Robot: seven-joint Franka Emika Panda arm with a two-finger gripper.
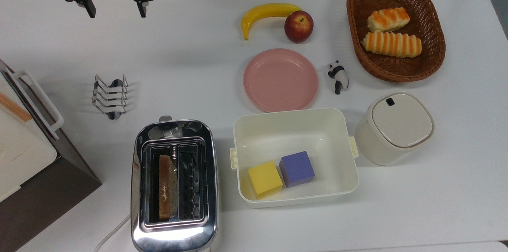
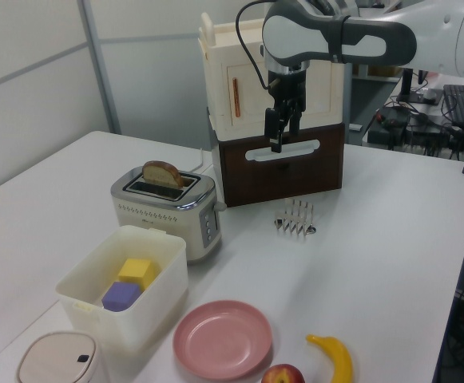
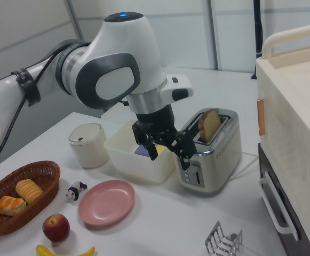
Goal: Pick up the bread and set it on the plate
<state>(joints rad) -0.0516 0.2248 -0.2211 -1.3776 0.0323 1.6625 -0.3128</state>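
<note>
the hand (image 1: 115, 9) hangs in the air with its two fingers spread apart and nothing between them, well apart from everything it needs. the bread (image 1: 165, 186) stands on edge in one slot of the chrome toaster (image 1: 174, 232), far off from the hand toward the bottom of the top view, with its rounded crust poking up above the slot, as the left view (image 2: 163, 173) and the right view (image 3: 209, 124) both make plain. the other slot beside it is empty.

from where i stand, that slice looks light and thin, with a firmer dark crust around a speckled crumb that would likely dent or tear if squeezed hard. i would guess the only place to take hold is the crust edge showing above the slot, one finger on each flat face, pinching gently and lifting straight up so it does not drag on the wire guides inside. the metal slot walls are close on both sides, so the fingers would have little room.

the plate (image 1: 280, 79) lies bare on the tabletop (image 1: 190, 57), off to the top view's right of the hand and nearer than the toaster, just beside the cream tub (image 1: 294, 125) holding a yellow block (image 1: 264, 179) and a purple block (image 1: 297, 168).
</note>
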